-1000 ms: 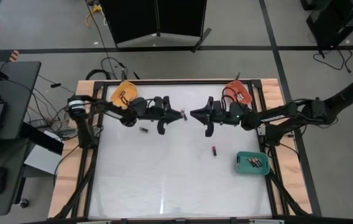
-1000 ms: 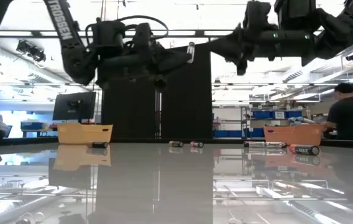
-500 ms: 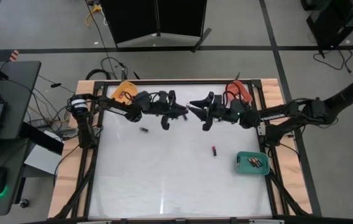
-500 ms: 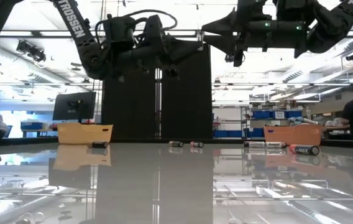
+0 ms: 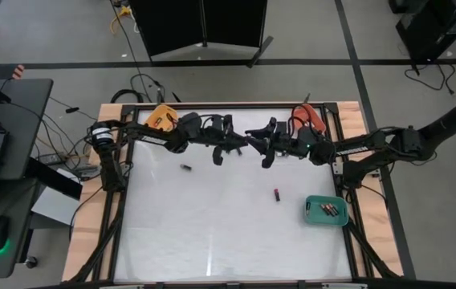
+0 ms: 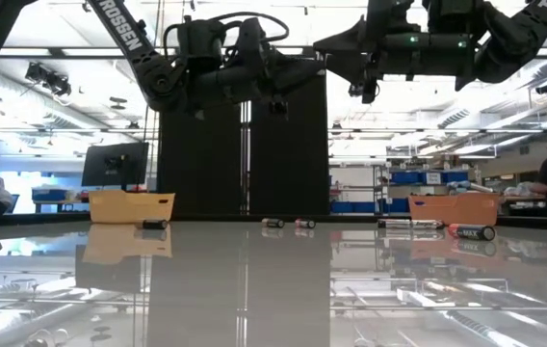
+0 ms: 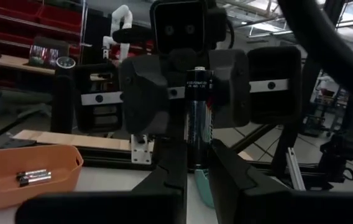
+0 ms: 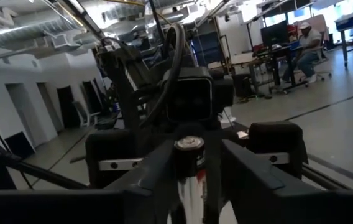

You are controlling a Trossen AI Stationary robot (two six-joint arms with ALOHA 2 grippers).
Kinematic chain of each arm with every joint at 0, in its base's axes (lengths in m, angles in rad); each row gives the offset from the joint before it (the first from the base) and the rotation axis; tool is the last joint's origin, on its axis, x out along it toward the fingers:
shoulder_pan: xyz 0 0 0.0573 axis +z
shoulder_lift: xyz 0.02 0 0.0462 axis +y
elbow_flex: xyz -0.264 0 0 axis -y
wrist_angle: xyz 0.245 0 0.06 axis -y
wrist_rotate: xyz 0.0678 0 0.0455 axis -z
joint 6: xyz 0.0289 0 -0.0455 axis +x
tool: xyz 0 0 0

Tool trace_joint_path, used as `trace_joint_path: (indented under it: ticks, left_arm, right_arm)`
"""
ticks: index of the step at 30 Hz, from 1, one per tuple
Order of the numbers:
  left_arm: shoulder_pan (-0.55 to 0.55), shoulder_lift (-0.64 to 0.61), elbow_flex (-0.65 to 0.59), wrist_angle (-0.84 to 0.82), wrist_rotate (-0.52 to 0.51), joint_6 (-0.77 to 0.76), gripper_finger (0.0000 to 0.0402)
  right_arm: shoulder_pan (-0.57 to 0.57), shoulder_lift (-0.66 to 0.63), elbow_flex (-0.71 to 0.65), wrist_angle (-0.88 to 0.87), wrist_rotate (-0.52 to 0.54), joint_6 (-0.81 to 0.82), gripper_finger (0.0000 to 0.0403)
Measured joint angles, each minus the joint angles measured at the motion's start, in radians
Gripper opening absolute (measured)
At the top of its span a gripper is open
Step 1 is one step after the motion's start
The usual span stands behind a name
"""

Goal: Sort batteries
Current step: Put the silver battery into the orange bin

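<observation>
Mid-air handover above desk's far edge: left gripper [image 5: 240, 145] pinches battery [image 7: 199, 118], right gripper [image 5: 252, 144] wide around it; next, right must clamp.

White capitals on the left arm [image 6: 124, 34] in the low view read "ROSSEN", the start of the word cut off by the picture's top edge. A battery [image 6: 474, 231] lying on the surface near the orange tray [image 6: 452, 208] carries letters ending in "MAX". The battery [image 7: 199, 118] in the left wrist view bears small white print, too fine to read.
</observation>
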Motion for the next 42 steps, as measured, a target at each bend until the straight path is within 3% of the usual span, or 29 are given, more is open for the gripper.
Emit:
trace_joint_path:
  ticks: [4,10,18,23,26,30,36,42]
  left_arm:
    - [0.001,0.000,0.000,-0.019,0.000,-0.001,0.0044]
    - [0.002,-0.001,0.001,-0.022,-0.004,0.000,0.0046]
    - [0.026,-0.001,-0.006,-0.031,-0.007,0.008,0.0155]
    - [0.078,-0.001,-0.041,-0.027,0.003,0.036,0.0177]
    - [0.104,-0.001,-0.080,0.000,-0.020,0.061,0.0179]
    - [0.132,-0.001,-0.145,0.090,-0.052,0.084,0.0174]
    - [0.162,-0.001,-0.240,0.221,-0.054,0.075,0.0167]
    - [0.184,-0.002,-0.314,0.364,-0.057,0.052,0.0167]
  right_arm:
    - [0.000,0.000,0.000,0.005,-0.002,-0.025,0.0070]
    - [0.008,0.000,0.000,0.015,0.043,-0.073,0.0064]
    - [-0.005,-0.019,0.002,0.019,0.058,-0.078,0.0064]
    - [-0.039,-0.094,0.002,-0.063,0.058,-0.105,0.0064]
    - [-0.072,-0.166,0.037,-0.264,0.068,-0.131,0.0064]
    - [-0.119,-0.245,0.161,-0.715,0.164,-0.177,0.0064]
    - [-0.237,-0.250,0.350,-1.345,0.284,-0.157,0.0064]
    - [-0.420,-0.174,0.364,-1.601,0.315,-0.143,0.0064]
